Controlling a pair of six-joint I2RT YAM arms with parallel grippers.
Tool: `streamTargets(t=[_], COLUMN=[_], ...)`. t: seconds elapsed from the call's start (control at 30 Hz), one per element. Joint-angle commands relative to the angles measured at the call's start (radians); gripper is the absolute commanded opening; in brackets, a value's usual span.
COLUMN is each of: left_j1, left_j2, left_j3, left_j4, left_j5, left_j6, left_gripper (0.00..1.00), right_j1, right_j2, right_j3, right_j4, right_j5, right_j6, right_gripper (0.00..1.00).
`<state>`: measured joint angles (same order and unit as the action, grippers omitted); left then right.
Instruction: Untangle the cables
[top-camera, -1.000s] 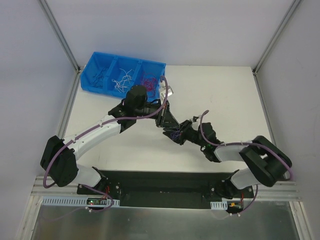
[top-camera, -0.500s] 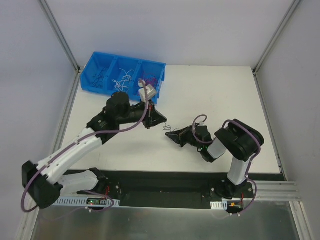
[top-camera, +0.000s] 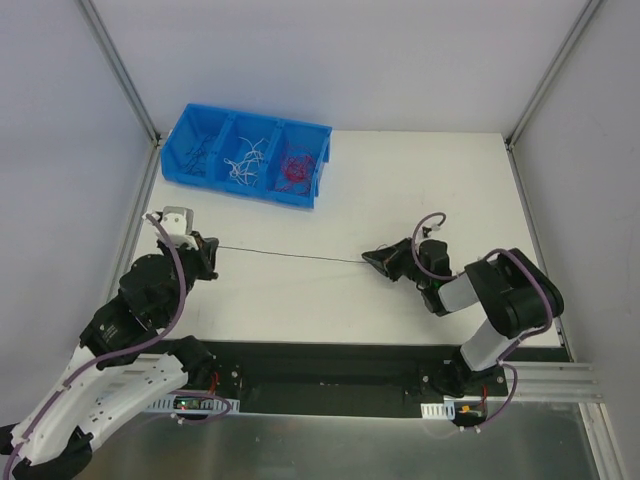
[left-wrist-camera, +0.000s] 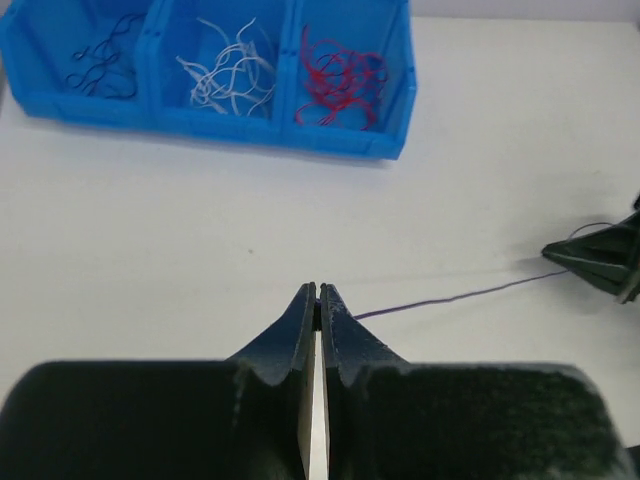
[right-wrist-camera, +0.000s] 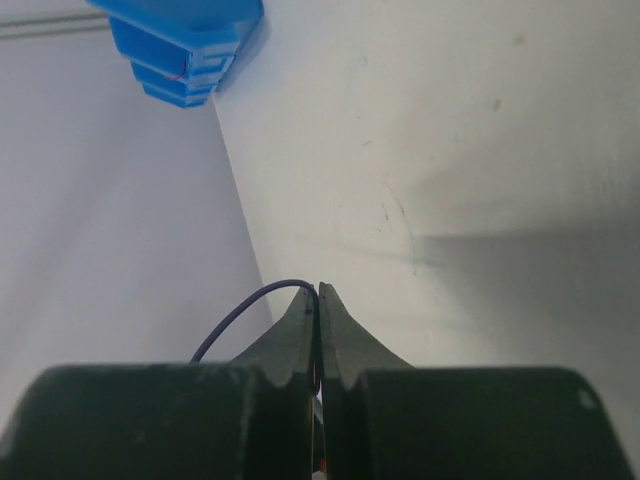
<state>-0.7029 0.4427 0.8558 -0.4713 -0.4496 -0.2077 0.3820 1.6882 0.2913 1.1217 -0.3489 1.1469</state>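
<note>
One hair-thin dark purple cable (top-camera: 290, 255) runs in a straight, taut line across the table between my two grippers. My left gripper (top-camera: 213, 250) is shut on its left end, and the left wrist view shows the cable (left-wrist-camera: 450, 297) leaving the closed tips (left-wrist-camera: 320, 292) to the right. My right gripper (top-camera: 367, 259) is shut on the other end. In the right wrist view a short purple loop (right-wrist-camera: 240, 310) curls out of the closed tips (right-wrist-camera: 318, 290). More cables lie sorted in the blue bin (top-camera: 245, 190): dark ones (top-camera: 200, 155), white ones (top-camera: 247, 160), red ones (top-camera: 296, 168).
The blue bin (left-wrist-camera: 230, 120) stands at the far left of the white table, against the left wall. Grey walls close in the table on the left, back and right. Both arm bases sit on the black rail (top-camera: 330, 375) at the near edge.
The left arm has swung from the middle back to the near left, drawing the purple cable out straight. The right gripper has shifted a little to the right.
</note>
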Motion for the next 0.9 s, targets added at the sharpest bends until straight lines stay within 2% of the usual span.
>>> streamTargets(t=[0.0,0.1,0.27,0.4,0.43,0.53,0.7,0.87], left_j1=[-0.007,-0.007,-0.006,-0.006,-0.006,-0.006,-0.006,-0.006], left_j2=[0.014,0.101,0.338,0.565,0.638,0.776,0.93,1.065], left_j3=[0.017,0.016,-0.041,-0.018,-0.006,0.049,0.117,0.179], left_j4=[-0.079,-0.055,0.092,0.19,0.215,0.249,0.293,0.304], left_j5=[-0.216,-0.071,0.168,0.302,0.337,0.403,0.554,0.716], left_j6=[0.033,-0.028,-0.108,-0.159,-0.162,-0.17,-0.19,-0.2], left_gripper=[0.0,0.0,0.0,0.0,0.0,0.0,0.0,0.0], right_j1=[-0.008,0.064,0.274,0.337,0.348,0.394,0.428,0.426], right_j2=[-0.099,-0.198,-0.349,-0.302,-0.273,-0.219,-0.271,-0.416], right_j3=[0.035,0.095,0.215,0.238,0.262,0.311,0.283,0.171], right_j4=[-0.215,-0.426,-0.695,-0.671,-0.659,-0.651,-0.662,-0.651], right_j5=[0.077,0.181,0.399,0.36,0.282,0.237,0.343,0.582], right_j6=[-0.286,-0.447,-0.723,-0.792,-0.809,-0.874,-0.906,-0.851], right_gripper=[0.01,0.0,0.01,0.05,0.06,0.18,0.44,0.69])
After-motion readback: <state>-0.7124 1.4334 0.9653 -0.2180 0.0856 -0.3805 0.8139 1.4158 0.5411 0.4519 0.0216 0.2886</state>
